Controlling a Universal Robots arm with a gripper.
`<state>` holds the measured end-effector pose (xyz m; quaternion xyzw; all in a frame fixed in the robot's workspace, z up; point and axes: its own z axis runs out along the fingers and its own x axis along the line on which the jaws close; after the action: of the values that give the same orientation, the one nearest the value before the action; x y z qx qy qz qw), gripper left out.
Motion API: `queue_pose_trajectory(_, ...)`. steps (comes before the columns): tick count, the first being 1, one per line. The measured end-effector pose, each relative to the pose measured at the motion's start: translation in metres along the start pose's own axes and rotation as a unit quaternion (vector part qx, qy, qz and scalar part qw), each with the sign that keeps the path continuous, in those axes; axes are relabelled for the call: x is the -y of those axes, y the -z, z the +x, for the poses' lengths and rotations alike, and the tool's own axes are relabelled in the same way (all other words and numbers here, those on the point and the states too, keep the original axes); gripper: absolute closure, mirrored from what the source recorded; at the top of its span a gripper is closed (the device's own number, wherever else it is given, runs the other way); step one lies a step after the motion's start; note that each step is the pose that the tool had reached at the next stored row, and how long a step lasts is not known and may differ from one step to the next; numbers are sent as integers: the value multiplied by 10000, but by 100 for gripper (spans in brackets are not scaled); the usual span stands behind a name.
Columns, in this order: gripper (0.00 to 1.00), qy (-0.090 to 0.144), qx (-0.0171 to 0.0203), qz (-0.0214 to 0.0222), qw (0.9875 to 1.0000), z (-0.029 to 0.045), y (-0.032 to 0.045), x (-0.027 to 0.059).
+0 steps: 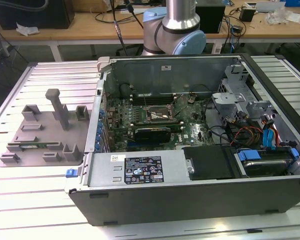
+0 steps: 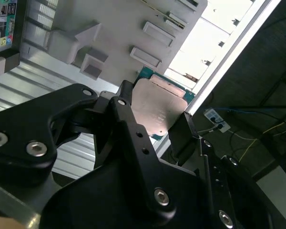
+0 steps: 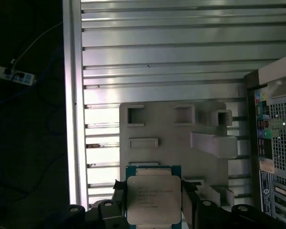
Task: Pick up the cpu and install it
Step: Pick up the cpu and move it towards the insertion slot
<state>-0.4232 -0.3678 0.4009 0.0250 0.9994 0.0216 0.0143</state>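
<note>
Cpu: one square chip (image 3: 153, 200), silver top with a thin green rim, held in the air with its silver face towards both wrist cameras (image 2: 159, 107).
Gripper: one (image 3: 154, 193), its two black fingers (image 3: 118, 192) pressed against opposite edges of the cpu, clamping it.
Fixture: one grey moulded tray (image 3: 171, 143) lying on the table behind the cpu and apart from it, with three square pockets in a row and one tall post (image 1: 54, 100).
Green stick: one narrow strip (image 1: 37, 146) lying in the fixture.
Table: one slatted metal top (image 3: 157, 47).
Computer case: one (image 1: 190, 190), lid off, just beside the fixture at the exterior view's right.
Socket: one dark square frame (image 1: 160, 116) on the green board inside the case.
Arm: one grey column (image 1: 177, 25) behind the case.
</note>
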Motion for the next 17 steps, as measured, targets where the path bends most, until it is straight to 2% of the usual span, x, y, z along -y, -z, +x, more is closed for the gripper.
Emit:
queue_pose_trajectory(4,45,1,1,-1,10000,-64,-4,-2)
queue_pose_trajectory(17,45,1,2,-1,10000,-492,-17,-23)
